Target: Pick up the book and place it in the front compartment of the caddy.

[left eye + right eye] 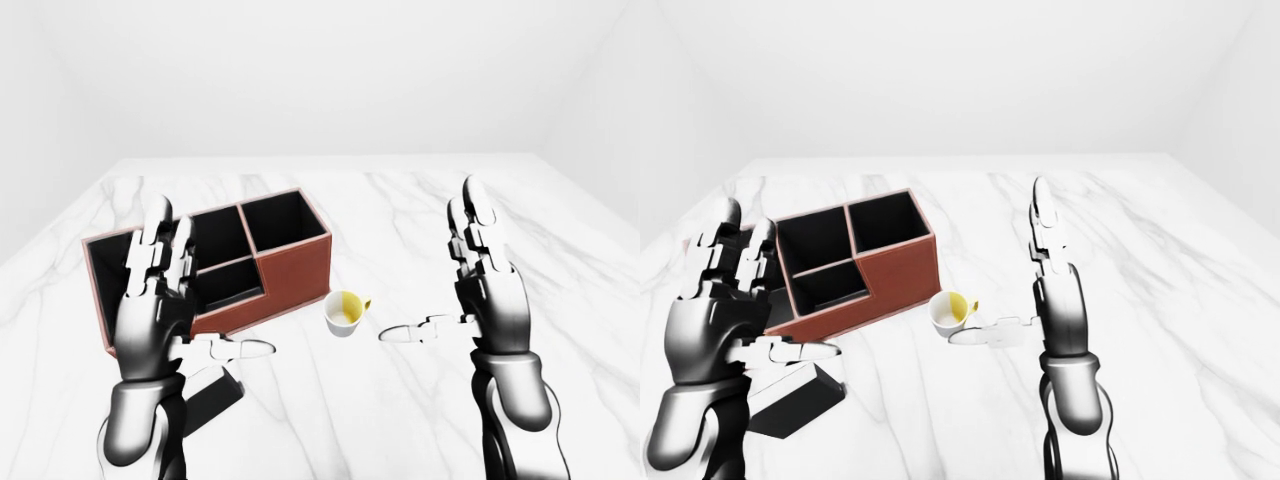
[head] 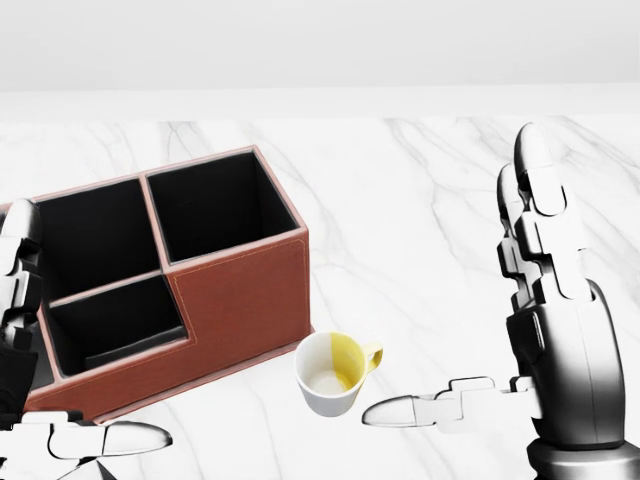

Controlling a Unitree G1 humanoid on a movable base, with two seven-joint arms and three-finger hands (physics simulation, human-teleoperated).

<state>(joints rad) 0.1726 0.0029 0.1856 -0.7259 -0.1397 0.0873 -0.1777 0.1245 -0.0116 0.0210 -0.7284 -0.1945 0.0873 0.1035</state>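
**Both hands raised and empty over a marble top**

Left-eye view: left hand (image 1: 158, 300) stands upright with fingers straight and thumb stretched sideways, holding nothing; its glossy grey-and-white segmented shell hides part of the caddy (image 1: 290, 265). The right hand (image 1: 487, 290) mirrors it, spread wide and empty, thumb pointing toward the mug (image 1: 345, 313). The caddy is a rectangular box in reddish-brown leather-like material with pale stitching and a matte black interior, divided into compartments, with one stepped-down lower wall. The mug is white outside, yellow on part of its inner wall and handle, and stands upright just beside the caddy's near corner. Below the left hand lies the book (image 1: 212, 398), a flat dark slab on the white, grey-veined marble table (image 1: 390, 210).

Head view: the caddy fills the left half, its four visible compartments open upward; the book is all but out of view at the bottom-left corner, under the left thumb.

Right-eye view: the book (image 1: 800, 402) shows best, lying flat, black-covered with a pale page edge, apart from the caddy. Its long axis seems to run diagonally, from lower left to upper right, though the left arm covers one end.
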